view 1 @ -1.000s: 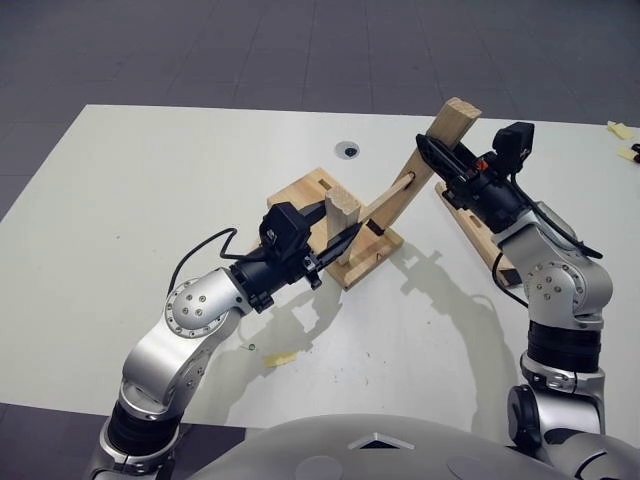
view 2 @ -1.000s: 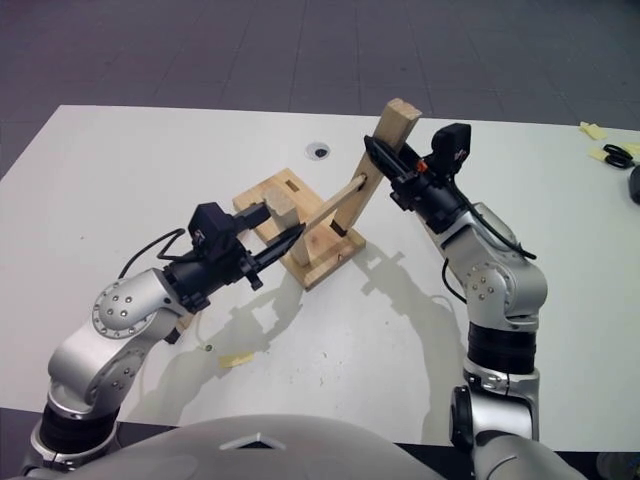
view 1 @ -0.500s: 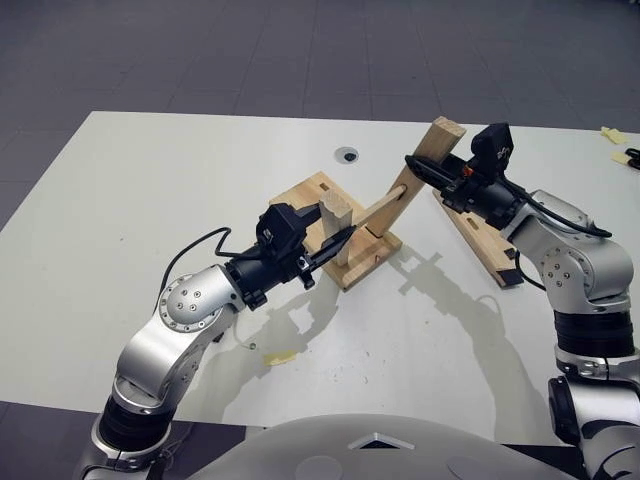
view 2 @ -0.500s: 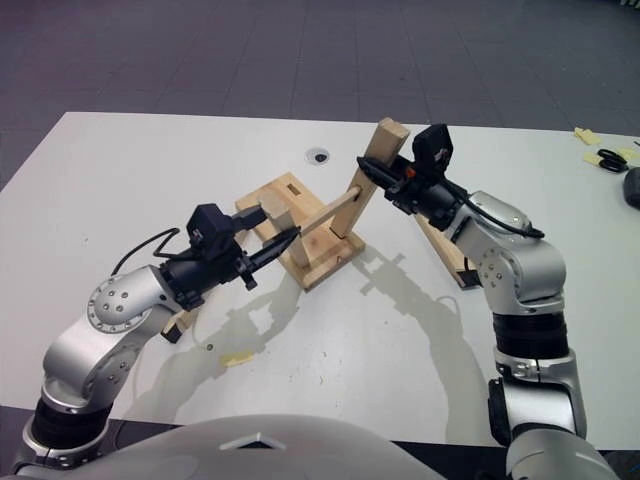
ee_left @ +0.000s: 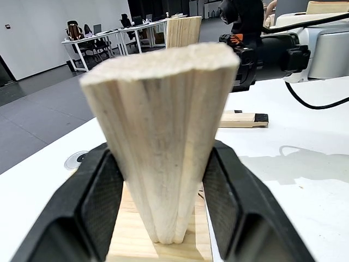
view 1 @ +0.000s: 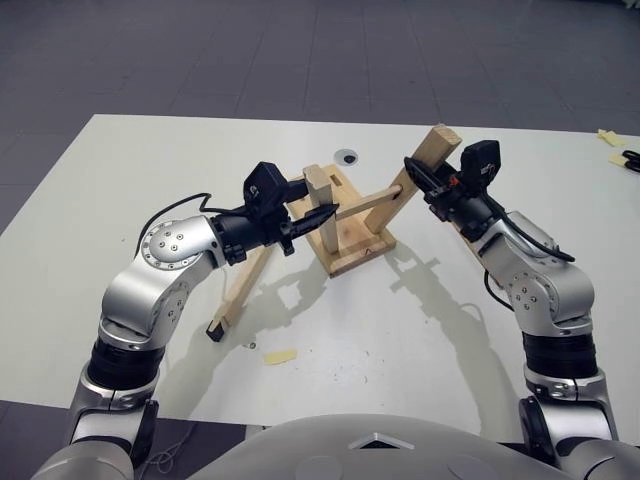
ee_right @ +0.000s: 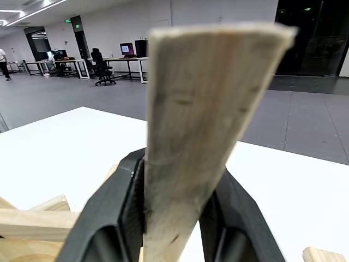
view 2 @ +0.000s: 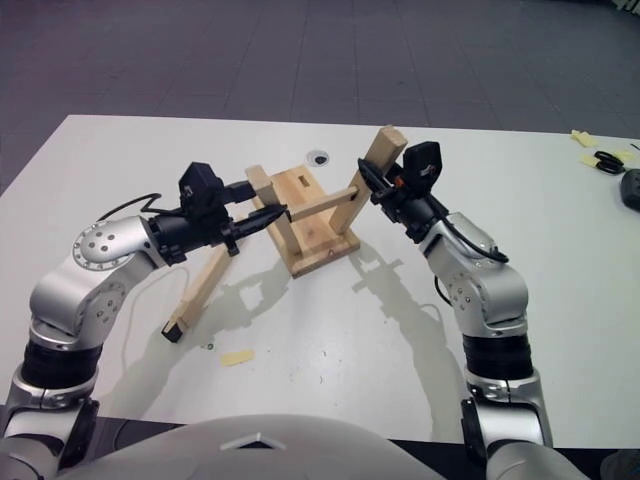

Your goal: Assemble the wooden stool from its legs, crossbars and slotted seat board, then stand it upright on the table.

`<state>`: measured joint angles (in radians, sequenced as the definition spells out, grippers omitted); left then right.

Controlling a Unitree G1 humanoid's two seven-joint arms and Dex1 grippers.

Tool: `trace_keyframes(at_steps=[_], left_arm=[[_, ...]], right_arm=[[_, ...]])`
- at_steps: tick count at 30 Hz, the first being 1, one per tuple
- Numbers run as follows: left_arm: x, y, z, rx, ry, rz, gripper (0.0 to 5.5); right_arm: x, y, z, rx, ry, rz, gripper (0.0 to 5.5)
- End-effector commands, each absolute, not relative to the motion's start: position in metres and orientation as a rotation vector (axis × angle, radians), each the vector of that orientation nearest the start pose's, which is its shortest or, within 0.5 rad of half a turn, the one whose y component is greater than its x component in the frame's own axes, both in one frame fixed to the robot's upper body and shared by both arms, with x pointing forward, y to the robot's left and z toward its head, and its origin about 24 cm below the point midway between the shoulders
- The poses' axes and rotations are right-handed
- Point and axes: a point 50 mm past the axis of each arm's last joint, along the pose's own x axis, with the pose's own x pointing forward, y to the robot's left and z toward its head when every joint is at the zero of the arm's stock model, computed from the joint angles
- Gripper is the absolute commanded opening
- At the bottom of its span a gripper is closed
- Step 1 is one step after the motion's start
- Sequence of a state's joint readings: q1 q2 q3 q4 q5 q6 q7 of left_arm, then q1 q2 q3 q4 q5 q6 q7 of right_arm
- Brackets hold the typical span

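Near the middle of the white surface (view 1: pixel 120 200), the slotted seat board (view 1: pixel 362 238) lies flat, and the upright leg (view 1: pixel 318 188) stands on it. The left fingers (ee_left: pixel 101 210) are clamped against both sides of that leg. A crossbar (view 1: pixel 368 203) runs from it to the tilted leg (view 1: pixel 436 150), which the right fingers (ee_right: pixel 128 207) squeeze from 2 sides. Under the left arm, the spare leg (view 1: pixel 238 285), with its dark foot, lies on the surface near a yellow tape scrap (view 1: pixel 280 356).
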<state>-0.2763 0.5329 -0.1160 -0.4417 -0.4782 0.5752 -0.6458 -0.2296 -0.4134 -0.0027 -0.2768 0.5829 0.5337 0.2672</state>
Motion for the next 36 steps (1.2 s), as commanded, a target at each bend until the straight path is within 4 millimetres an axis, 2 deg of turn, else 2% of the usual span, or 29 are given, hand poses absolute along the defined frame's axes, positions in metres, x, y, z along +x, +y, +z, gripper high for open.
trace_keyframes(at_steps=[1, 5, 10, 13, 16, 19, 21, 23, 25, 28, 30, 31, 33, 36], left_arm=[[0.271, 0.152, 0.166, 0.226, 0.003, -0.854, 2.5], [0.276, 0.153, 0.171, 0.175, -0.019, -0.852, 3.25], [0.28, 0.157, 0.19, 0.033, -0.087, -0.827, 4.08], [0.281, 0.155, 0.217, -0.096, -0.186, -0.837, 4.65], [0.279, 0.15, 0.255, -0.211, -0.32, -0.873, 5.25], [0.275, 0.143, 0.293, -0.297, -0.448, -0.908, 5.4], [0.276, 0.133, 0.306, -0.292, -0.48, -0.912, 5.4], [0.278, 0.12, 0.303, -0.24, -0.46, -0.937, 5.4], [0.285, 0.107, 0.279, -0.142, -0.361, -0.959, 5.4], [0.296, 0.099, 0.212, -0.017, -0.113, -0.967, 5.4], [0.296, 0.099, 0.186, 0.002, -0.036, -0.961, 5.4], [0.294, 0.098, 0.179, -0.006, -0.02, -0.967, 5.4], [0.291, 0.099, 0.176, -0.003, -0.024, -0.962, 5.4], [0.294, 0.101, 0.182, -0.04, -0.063, -0.923, 5.4]], right_arm=[[0.267, -0.164, 0.103, 0.136, 0.181, 0.503, 1.49], [0.273, -0.168, 0.123, 0.252, 0.058, 0.477, 2.14], [0.28, -0.175, 0.151, 0.369, -0.092, 0.487, 2.92], [0.282, -0.178, 0.18, 0.416, -0.194, 0.523, 3.47], [0.282, -0.179, 0.215, 0.462, -0.325, 0.555, 4.04], [0.282, -0.181, 0.251, 0.514, -0.453, 0.557, 4.5], [0.284, -0.181, 0.27, 0.493, -0.514, 0.558, 4.86], [0.287, -0.178, 0.283, 0.484, -0.547, 0.56, 5.16], [0.294, -0.171, 0.273, 0.481, -0.484, 0.558, 5.37], [0.303, -0.154, 0.192, 0.46, -0.157, 0.54, 5.37], [0.295, -0.152, 0.149, 0.452, -0.024, 0.517, 5.37], [0.292, -0.153, 0.138, 0.458, 0.003, 0.499, 5.37], [0.288, -0.155, 0.131, 0.47, 0.004, 0.475, 5.37], [0.284, -0.154, 0.135, 0.509, -0.038, 0.459, 5.37]])
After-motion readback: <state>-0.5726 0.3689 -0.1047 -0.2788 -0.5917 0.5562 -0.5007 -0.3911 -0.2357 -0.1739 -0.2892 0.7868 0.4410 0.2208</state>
